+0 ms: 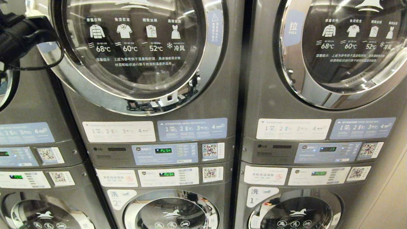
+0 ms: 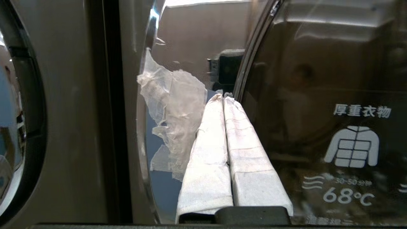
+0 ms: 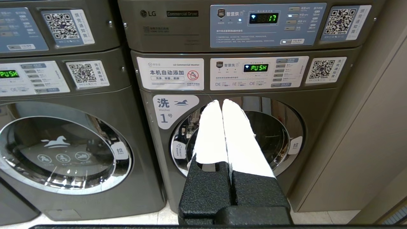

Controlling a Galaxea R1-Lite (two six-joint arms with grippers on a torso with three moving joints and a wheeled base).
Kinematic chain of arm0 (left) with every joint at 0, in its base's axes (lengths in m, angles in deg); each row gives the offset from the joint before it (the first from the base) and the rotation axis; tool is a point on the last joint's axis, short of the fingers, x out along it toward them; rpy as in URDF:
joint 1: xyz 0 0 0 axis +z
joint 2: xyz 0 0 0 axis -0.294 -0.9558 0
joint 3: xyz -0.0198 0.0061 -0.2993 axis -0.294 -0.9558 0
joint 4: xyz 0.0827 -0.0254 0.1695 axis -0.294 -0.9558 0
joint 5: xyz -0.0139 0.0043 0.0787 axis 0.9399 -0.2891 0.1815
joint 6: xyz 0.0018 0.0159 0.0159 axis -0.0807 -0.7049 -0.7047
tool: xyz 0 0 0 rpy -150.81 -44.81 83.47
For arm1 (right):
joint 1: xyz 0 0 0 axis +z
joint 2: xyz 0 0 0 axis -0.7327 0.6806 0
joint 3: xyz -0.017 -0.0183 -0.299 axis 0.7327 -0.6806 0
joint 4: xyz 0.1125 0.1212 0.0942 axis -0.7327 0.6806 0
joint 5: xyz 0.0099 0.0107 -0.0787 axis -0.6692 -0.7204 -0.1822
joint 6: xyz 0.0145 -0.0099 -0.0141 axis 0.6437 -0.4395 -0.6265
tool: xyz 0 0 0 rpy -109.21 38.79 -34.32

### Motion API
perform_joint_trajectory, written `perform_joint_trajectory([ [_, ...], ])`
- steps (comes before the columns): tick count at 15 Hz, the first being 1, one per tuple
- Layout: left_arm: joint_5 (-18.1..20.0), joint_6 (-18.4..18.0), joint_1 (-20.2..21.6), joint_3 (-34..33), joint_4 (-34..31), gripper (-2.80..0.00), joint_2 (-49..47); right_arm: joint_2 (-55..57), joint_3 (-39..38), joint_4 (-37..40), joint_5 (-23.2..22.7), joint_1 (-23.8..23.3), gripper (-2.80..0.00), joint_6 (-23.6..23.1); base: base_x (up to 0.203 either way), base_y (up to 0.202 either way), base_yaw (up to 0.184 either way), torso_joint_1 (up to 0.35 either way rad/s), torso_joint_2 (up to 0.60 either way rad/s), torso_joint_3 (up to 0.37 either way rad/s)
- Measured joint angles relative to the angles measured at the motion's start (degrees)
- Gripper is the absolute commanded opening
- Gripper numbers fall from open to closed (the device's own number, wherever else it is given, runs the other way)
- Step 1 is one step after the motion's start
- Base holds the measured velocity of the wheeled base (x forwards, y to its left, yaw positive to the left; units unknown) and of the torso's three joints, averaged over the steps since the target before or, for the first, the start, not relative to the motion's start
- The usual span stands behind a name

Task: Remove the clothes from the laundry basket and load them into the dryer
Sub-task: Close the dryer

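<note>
My left gripper (image 2: 223, 97), fingers pressed together and empty, sits at the left rim of the dryer door (image 1: 133, 54) — I should hook that edge squarely and swing it wide. My right gripper (image 3: 222, 101), closed on nothing, hangs low before a washer (image 3: 235, 136). Only my left wrist view shows torn tape (image 2: 173, 117) on the rim; clothes and basket are nowhere in view.

Left arm (image 1: 19, 35), upper left of head frame: black housing, looped black cable. Both claws: white-wrapped fingers (image 3: 222, 133) on textured black bases.
</note>
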Motion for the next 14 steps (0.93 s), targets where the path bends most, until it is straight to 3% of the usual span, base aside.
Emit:
perform_joint_trajectory([
  [3, -0.3, -0.2, 0.1, 6.4, 0.1, -2.8, -5.8, 0.0, 0.0, 0.0, 0.0, 0.0, -2.8, 0.0, 0.0, 0.0, 0.0, 0.0, 0.0, 0.0],
  [14, -0.3, -0.2, 1.3, 14.4, 0.4, -2.8, -15.9, 0.0, 0.0, 0.0, 0.0, 0.0, -2.8, 0.0, 0.0, 0.0, 0.0, 0.0, 0.0, 0.0],
])
